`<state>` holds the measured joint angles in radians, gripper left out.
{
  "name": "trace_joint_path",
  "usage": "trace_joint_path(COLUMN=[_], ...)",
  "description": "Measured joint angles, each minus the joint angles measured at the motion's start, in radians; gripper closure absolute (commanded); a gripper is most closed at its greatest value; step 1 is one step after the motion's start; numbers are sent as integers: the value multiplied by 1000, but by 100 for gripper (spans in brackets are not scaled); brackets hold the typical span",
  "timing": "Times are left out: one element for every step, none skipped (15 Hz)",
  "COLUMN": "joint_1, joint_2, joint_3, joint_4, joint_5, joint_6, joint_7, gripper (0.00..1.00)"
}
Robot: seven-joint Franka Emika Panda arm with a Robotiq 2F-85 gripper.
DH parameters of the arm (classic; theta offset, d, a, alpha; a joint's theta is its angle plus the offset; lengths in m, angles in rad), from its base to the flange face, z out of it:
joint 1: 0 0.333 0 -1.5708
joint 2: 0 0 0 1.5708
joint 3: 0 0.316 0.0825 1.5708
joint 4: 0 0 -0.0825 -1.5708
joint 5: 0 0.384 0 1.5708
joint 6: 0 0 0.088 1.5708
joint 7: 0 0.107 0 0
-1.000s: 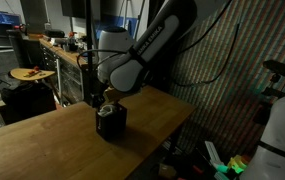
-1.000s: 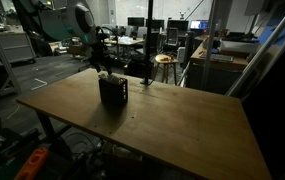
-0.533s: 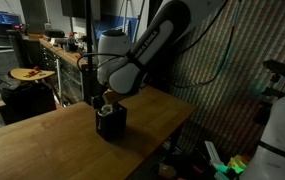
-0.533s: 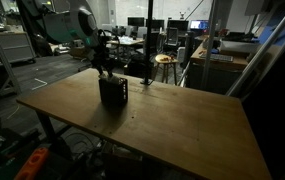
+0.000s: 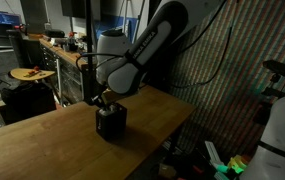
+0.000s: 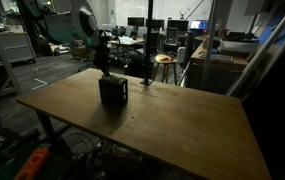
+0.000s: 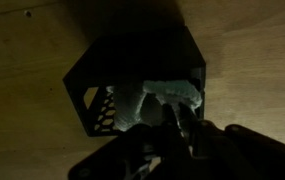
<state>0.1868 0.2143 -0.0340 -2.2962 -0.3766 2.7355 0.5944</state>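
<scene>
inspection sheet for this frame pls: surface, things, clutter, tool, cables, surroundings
Surface: wooden table, bare wood around the box.
Things: black mesh box standing near one table edge; pale crumpled cloth inside it.
Clutter: nothing seen on the table.
Tool: tool directly above the box opening, at the cloth; nearly shut, still closing.
Cables: cables hang behind the arm.
Surroundings: round stool, desks with monitors, patterned wall panel.
</scene>
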Motion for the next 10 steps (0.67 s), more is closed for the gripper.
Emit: trace_joint_path(joint_1=[0, 0, 0, 0, 0, 0, 0, 0, 0, 0], joint_2=[1, 3, 5, 7, 8, 10, 13, 16, 20, 24], joint_3=[-1, -3, -5, -7, -9, -11, -14, -16, -18, -21], joint_4=[0, 0, 0, 0, 0, 0, 0, 1, 1, 2], joint_5=[0, 0, 0, 0, 0, 0, 0, 0, 0, 0], joint_6=[1, 1, 2, 2, 3, 3, 4, 5, 6, 8], joint_7=[0, 0, 0, 0, 0, -1, -1, -1, -1, -1], gripper=[97, 94, 93, 93, 93, 93, 93, 94, 93, 93])
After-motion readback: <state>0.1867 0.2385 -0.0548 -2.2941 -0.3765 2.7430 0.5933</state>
